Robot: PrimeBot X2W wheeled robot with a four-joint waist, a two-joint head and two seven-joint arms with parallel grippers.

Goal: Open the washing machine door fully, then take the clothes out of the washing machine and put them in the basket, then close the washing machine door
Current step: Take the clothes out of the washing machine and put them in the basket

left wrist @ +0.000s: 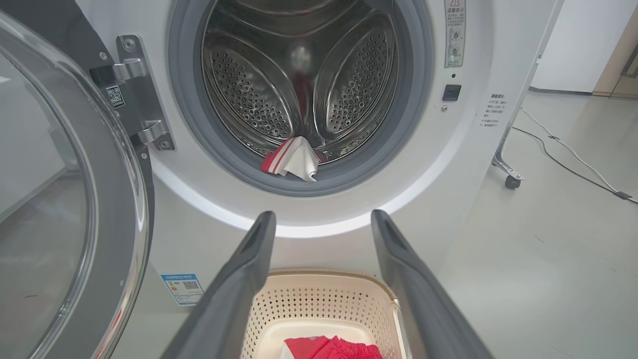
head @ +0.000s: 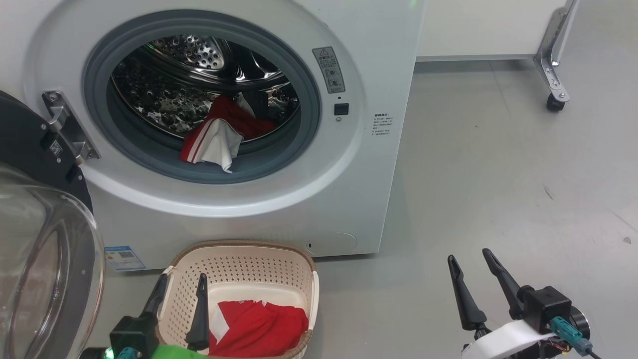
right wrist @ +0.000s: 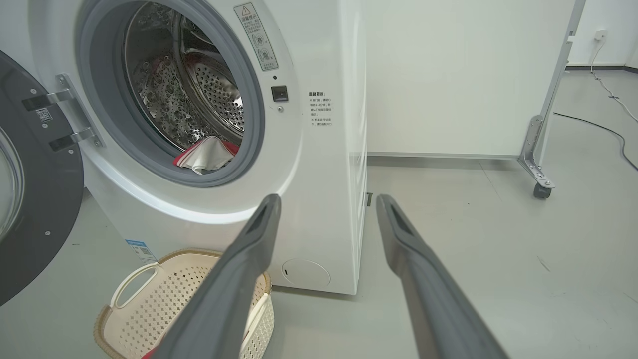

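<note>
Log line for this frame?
door: open | drum clothes: inside | basket: holds red garment | left end effector: open, over basket | right end effector: open, empty

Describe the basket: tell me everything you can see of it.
The basket is a small cream plastic tub, rounded-rectangular, its walls perforated, with a brown woven-look rim and a cut-out side handle. It stands upright on the grey floor right in front of the washing machine, below the drum opening. A red garment with white trim lies in its bottom. The open left gripper hangs over its left side.
</note>
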